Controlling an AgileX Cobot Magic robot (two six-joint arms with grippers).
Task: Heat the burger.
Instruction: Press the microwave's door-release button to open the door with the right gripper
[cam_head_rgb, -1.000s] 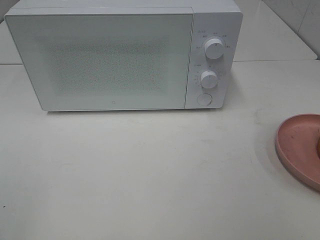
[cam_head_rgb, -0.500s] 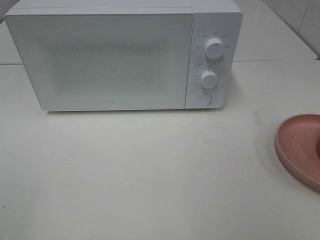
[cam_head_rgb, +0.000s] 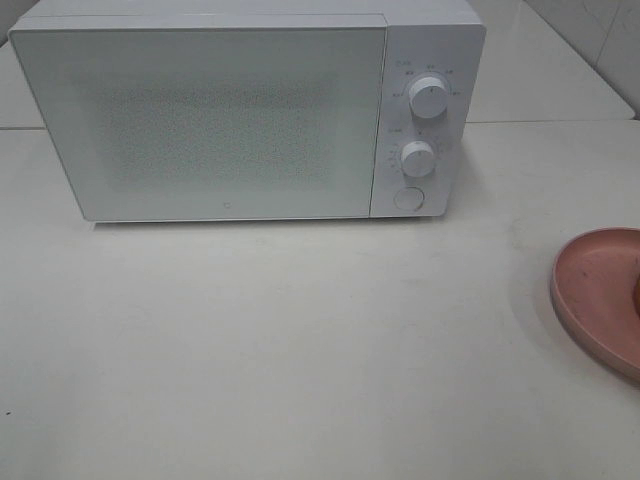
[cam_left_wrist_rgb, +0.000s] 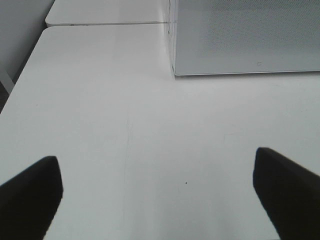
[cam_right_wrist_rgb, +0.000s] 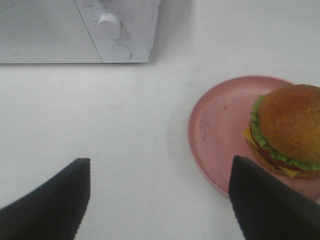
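White table (cam_head_rgb: 300, 350) | left fingers (cam_left_wrist_rgb: 30, 200) spread, empty | right fingers (cam_right_wrist_rgb: 50, 205) spread (burger (cam_right_wrist_rgb: 290, 125) untouched)

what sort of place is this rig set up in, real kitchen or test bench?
Probably a staged kitchen set-up on a test bench, not a real kitchen. A white microwave with its door shut stands on a bare white tabletop, and a burger sits on a pink plate beside it. No sink or stove shows.

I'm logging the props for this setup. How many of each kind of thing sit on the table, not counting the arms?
microwave: 1
pink plate: 1
burger: 1
Total: 3
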